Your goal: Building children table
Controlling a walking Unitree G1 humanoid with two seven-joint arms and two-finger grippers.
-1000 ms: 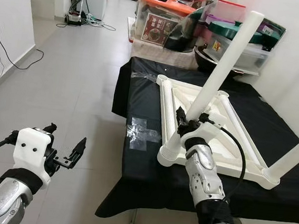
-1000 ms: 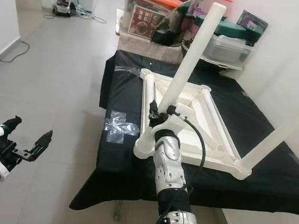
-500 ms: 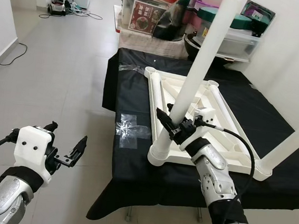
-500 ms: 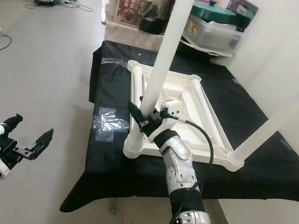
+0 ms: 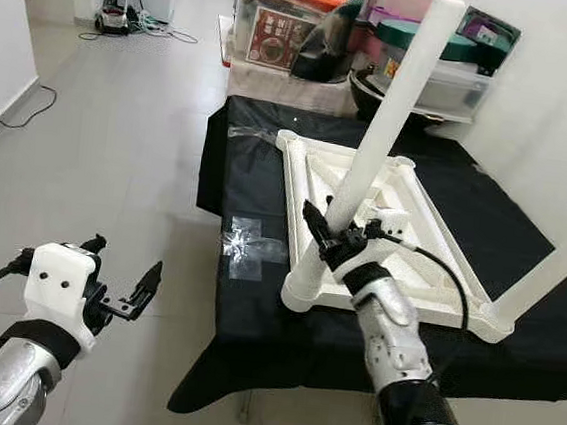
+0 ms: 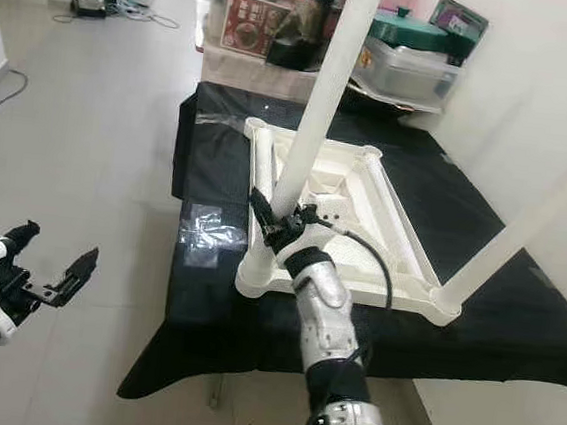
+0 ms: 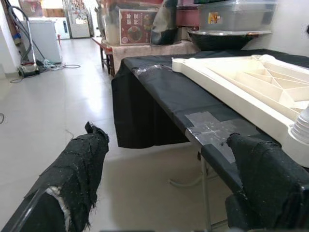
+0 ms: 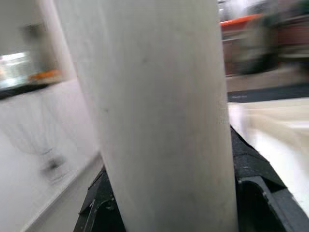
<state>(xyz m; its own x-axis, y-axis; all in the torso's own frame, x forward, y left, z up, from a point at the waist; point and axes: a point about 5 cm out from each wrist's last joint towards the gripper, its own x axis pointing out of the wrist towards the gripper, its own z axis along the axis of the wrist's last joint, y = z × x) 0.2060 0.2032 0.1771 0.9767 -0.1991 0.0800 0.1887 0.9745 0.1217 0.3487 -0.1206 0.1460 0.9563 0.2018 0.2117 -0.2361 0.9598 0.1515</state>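
A black cloth (image 5: pixel 266 186) covers the tabletop, with storage bins (image 5: pixel 428 71) stacked behind and cables (image 5: pixel 131 25) on the tiled floor (image 5: pixel 118 156).

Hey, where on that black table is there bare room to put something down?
Bare cloth lies on the black table left of the white tabletop, around the tape patch, and along the far edge behind it. It is crowded at the near-left corner, where the right gripper clamps the leg.
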